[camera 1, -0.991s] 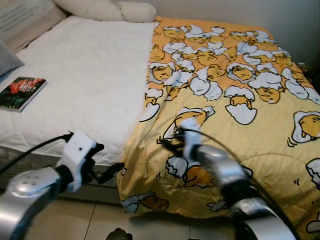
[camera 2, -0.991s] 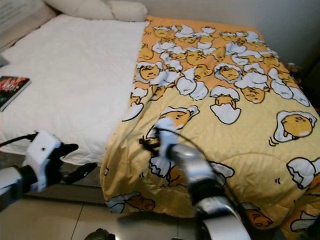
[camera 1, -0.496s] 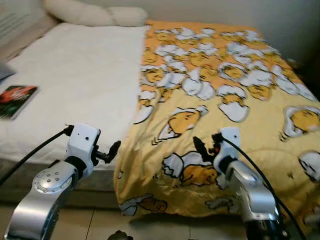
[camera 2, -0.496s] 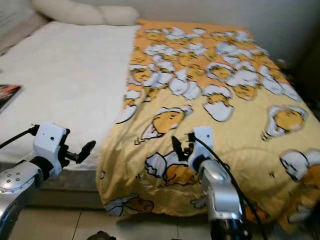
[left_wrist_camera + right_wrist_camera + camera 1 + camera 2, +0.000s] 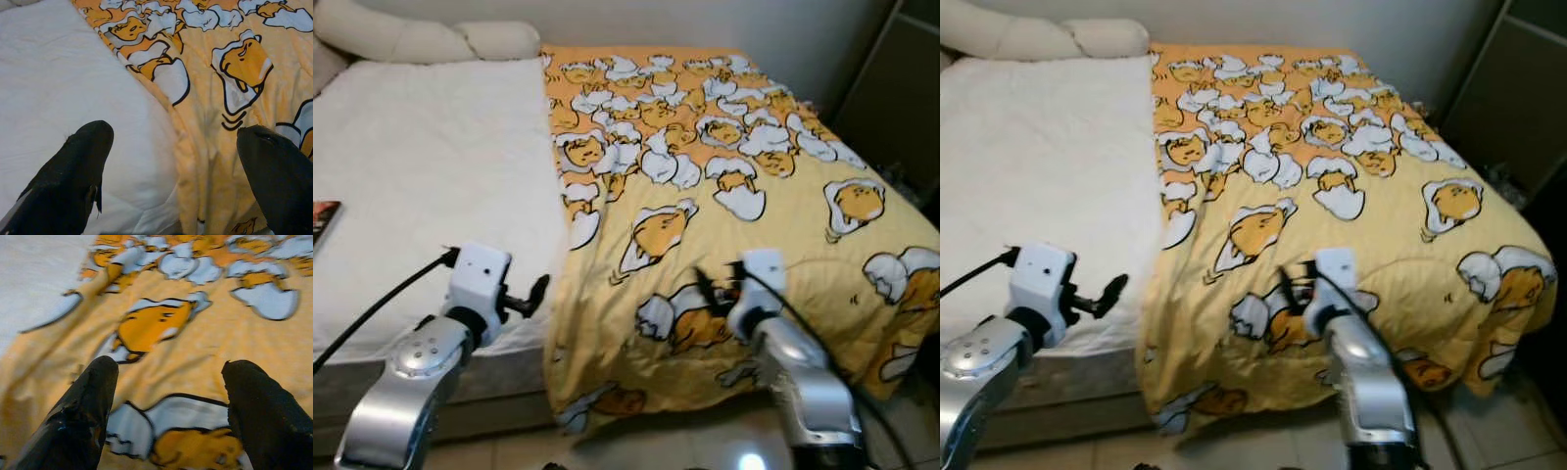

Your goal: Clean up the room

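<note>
Two grippers are held out over the near end of a bed (image 5: 421, 196), and both are seen with their black fingers spread apart and nothing between them. Half of the bed is covered by a yellow blanket (image 5: 705, 215) printed with white-and-orange egg figures, which is spread over the side toward the robot's right and is draped over the bed's near edge down toward the floor (image 5: 1263, 446). The remaining half is left as bare white mattress cover, with two pale pillows (image 5: 421, 39) laid at the far end of the bed. The left gripper (image 5: 533, 297) is held well above the bed's near edge, right where the blanket's long edge meets the white cover; in the left wrist view one finger (image 5: 73, 171) is seen over the white cover and the other over the yellow cloth. The right gripper (image 5: 703, 290) is poised above the blanket near the bed's near edge, and in the right wrist view the printed cloth is seen between and beyond its fingers (image 5: 88, 406). Part of a book (image 5: 321, 217) is seen on the white cover at the bed's left side, well apart from the left gripper.
</note>
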